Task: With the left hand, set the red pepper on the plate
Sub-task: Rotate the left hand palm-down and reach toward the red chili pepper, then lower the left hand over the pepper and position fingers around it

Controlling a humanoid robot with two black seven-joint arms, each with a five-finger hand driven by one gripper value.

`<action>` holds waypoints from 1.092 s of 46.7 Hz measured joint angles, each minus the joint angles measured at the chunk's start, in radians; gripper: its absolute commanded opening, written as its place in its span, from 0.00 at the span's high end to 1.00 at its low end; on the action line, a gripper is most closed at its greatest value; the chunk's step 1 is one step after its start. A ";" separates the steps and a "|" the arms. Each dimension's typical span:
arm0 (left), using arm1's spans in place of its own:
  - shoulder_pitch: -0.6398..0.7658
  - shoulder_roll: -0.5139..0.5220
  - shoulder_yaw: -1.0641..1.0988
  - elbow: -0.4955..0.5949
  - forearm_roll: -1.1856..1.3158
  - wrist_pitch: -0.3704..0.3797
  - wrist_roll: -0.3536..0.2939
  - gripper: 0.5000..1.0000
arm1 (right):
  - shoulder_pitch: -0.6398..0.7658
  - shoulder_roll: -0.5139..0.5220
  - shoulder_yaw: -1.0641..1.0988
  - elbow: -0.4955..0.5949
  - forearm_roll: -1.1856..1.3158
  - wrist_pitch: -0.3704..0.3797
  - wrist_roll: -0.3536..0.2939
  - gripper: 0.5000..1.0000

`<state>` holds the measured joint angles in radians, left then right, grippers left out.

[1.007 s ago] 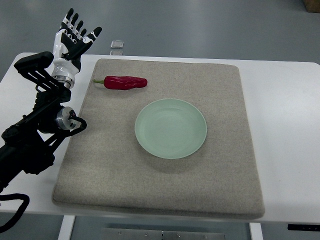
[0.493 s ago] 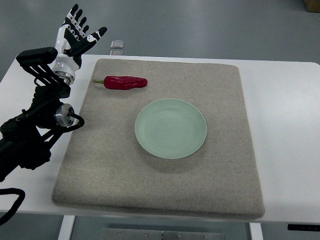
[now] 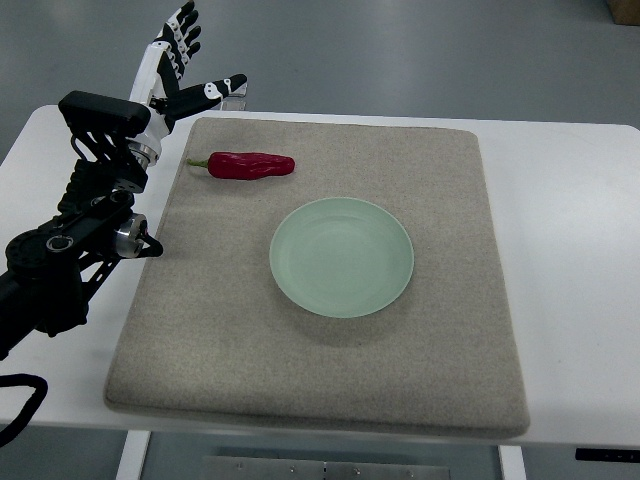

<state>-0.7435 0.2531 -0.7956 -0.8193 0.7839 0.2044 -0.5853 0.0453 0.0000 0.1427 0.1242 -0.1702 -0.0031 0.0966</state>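
Reaching is the step in hand, judging from how things lie: the left hand (image 3: 178,62) hangs past the mat's far-left corner with its fingers (image 3: 182,28) spread apart and the thumb stuck out toward the pepper (image 3: 250,165), holding nothing. The pepper lies flat on the mat (image 3: 440,360), stem to the left, near the far-left corner and clear of the plate (image 3: 342,257), which sits empty at the mat's middle.

To do it well, the hand likely needs to swing right and drop over the pepper's thick middle, not the thin stem end. The pepper runs left to right, so a grasp across its width, thumb on 1 long side and fingers on the other, should hold best. Closing too high could roll it along the mat; the fingertips should come down to the cloth on both sides first. The carry to the plate is short, toward the near right. No right arm shows.
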 measured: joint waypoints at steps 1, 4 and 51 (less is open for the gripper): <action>-0.003 0.000 0.007 0.004 0.016 0.000 0.000 0.04 | 0.000 0.000 0.000 0.000 0.000 0.000 0.000 0.14; -0.017 0.000 0.026 0.020 0.068 0.000 0.001 0.04 | 0.000 0.000 0.000 0.000 0.000 0.000 0.000 0.14; -0.223 0.115 0.579 0.214 0.258 -0.008 0.064 0.04 | 0.000 0.000 0.000 0.000 0.000 0.000 0.000 0.14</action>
<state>-0.9663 0.3680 -0.2163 -0.6057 1.0416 0.1963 -0.5211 0.0449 0.0000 0.1426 0.1242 -0.1701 -0.0031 0.0966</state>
